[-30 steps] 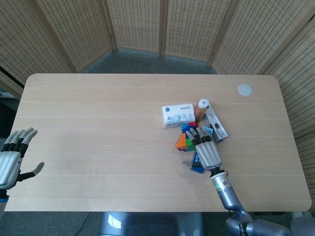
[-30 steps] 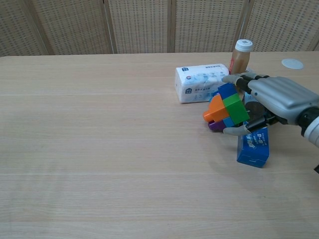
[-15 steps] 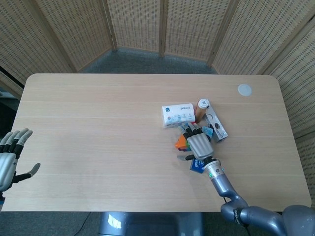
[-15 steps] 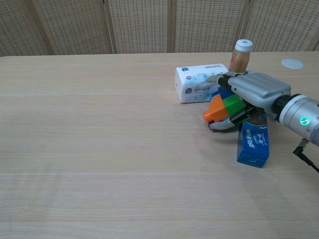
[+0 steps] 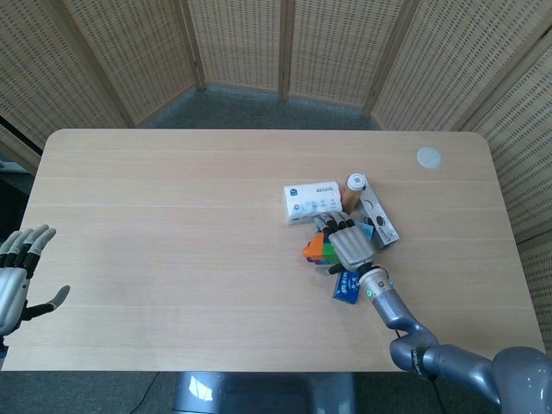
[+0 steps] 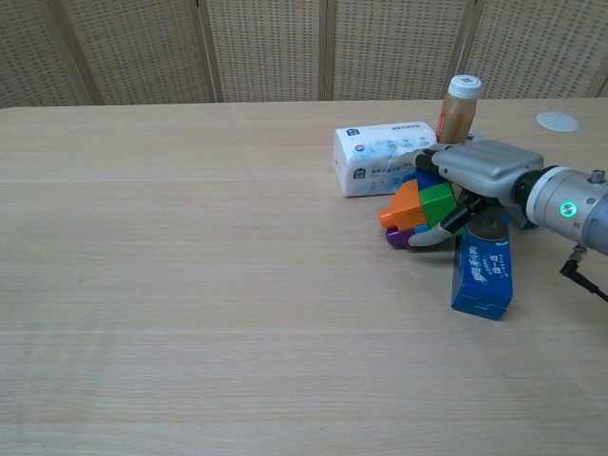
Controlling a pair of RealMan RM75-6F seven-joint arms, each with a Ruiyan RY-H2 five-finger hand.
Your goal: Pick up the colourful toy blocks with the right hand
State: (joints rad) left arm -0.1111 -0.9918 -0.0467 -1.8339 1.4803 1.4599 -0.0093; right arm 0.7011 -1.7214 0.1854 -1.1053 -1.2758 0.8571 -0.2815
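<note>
Wooden table [image 6: 190,285], right hand [image 6: 480,176] open around toy blocks [image 6: 418,211]; left hand [image 5: 17,280] spread, empty

Right hand [image 6: 475,176] fingers open around blocks [image 6: 418,207]; left hand [image 5: 15,278] spread, idle.

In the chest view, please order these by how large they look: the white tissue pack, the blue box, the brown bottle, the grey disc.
1. white tissue pack and blue box: about alike; the box is nearer the camera, so unsure.
2. brown bottle
3. grey disc
</note>
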